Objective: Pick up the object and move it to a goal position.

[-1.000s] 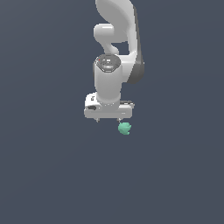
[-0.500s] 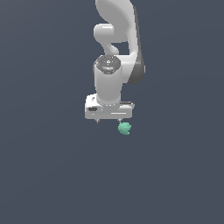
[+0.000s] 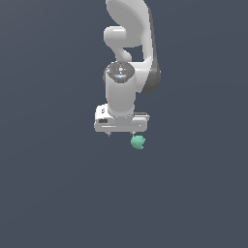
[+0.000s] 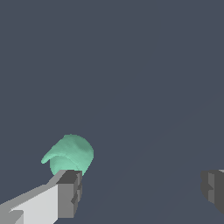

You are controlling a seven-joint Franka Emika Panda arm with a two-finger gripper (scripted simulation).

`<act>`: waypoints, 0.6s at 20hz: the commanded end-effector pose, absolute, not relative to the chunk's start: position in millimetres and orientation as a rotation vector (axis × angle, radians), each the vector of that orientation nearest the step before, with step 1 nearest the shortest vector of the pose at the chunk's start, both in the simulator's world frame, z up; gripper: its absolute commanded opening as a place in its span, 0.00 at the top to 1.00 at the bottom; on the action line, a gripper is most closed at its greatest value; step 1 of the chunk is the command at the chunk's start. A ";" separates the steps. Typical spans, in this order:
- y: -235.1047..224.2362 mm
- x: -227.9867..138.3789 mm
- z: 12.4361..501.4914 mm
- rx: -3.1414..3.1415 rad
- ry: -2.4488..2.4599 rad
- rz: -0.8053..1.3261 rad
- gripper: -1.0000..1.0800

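Observation:
The object (image 3: 138,142) is a small teal-green lumpy blob lying on the dark surface, just below the exterior view's right end of the white hand. My gripper (image 3: 121,132) points down over the surface, and its fingers are mostly hidden under the hand in the exterior view. In the wrist view the gripper (image 4: 142,190) is open, with two grey fingertips (image 4: 70,192) set wide apart. The object (image 4: 68,155) sits just beyond one fingertip, outside the gap between them. Nothing lies between the fingers.
The plain dark grey surface (image 3: 53,193) fills both views. The white arm (image 3: 128,34) rises above the hand toward the top of the exterior view.
The hand has sunk very slightly toward the surface. The object has not moved and the fingers stay apart.

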State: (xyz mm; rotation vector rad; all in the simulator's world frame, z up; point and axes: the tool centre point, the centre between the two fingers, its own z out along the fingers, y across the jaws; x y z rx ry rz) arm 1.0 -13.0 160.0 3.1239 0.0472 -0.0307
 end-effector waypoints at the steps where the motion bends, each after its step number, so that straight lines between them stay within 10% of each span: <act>1: -10.1 0.3 157.9 3.125 0.019 -0.030 0.04; 12: 13.6 -6.5 139.4 3.121 -0.255 -0.021 0.04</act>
